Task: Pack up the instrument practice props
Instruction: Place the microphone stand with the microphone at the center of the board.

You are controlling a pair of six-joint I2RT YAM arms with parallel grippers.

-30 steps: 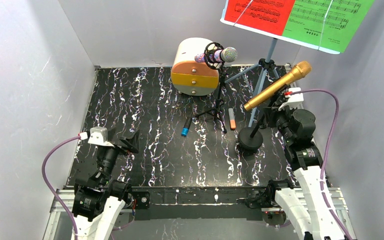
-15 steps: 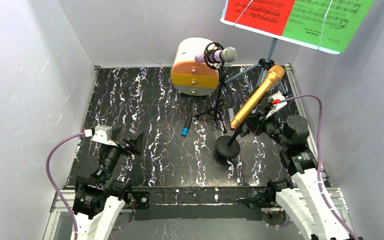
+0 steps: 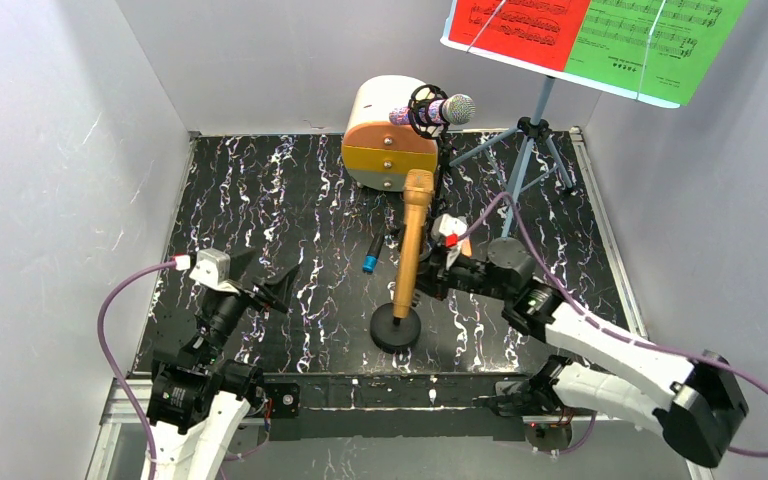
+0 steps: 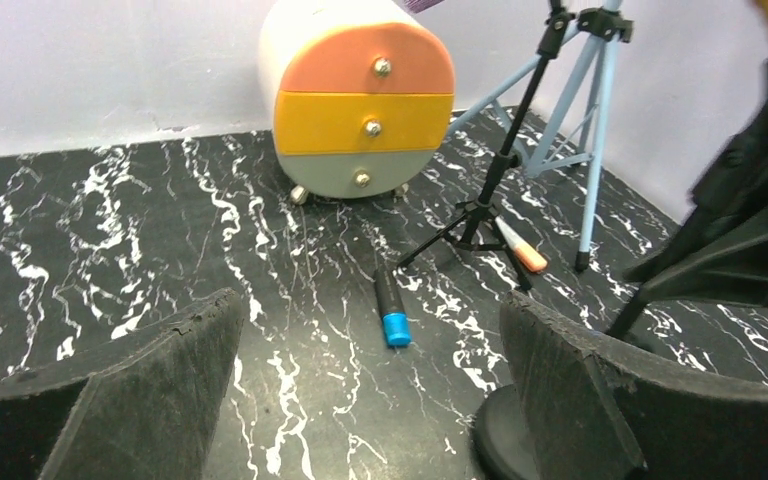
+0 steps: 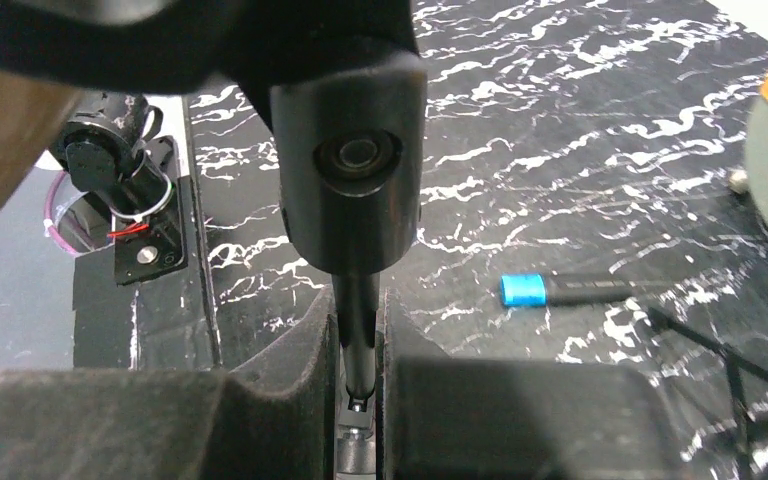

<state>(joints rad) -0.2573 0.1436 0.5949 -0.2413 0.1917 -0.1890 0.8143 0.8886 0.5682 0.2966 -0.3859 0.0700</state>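
Right hand: clamped on the thin black stem of the gold microphone's stand, a finger pressed to it from each side. Just above the hand, the black clip fills your wrist view. The gold microphone shows there only as a brown blur, cut off at the upper left. From overhead it stands nearly upright above the hand, with the round base below it. You cannot tell whether that base touches the surface.

Left hand: fingers wide apart, holding nothing. Ahead of it lie a blue-capped marker and an orange-tipped marker. You can't pick the orange one out from overhead, where the right arm crosses. Further ahead stand the small black tripod, the pale-blue tripod and the drawer cabinet. The purple microphone is cropped from the left wrist view. The music sheets run off the top of the overhead view.
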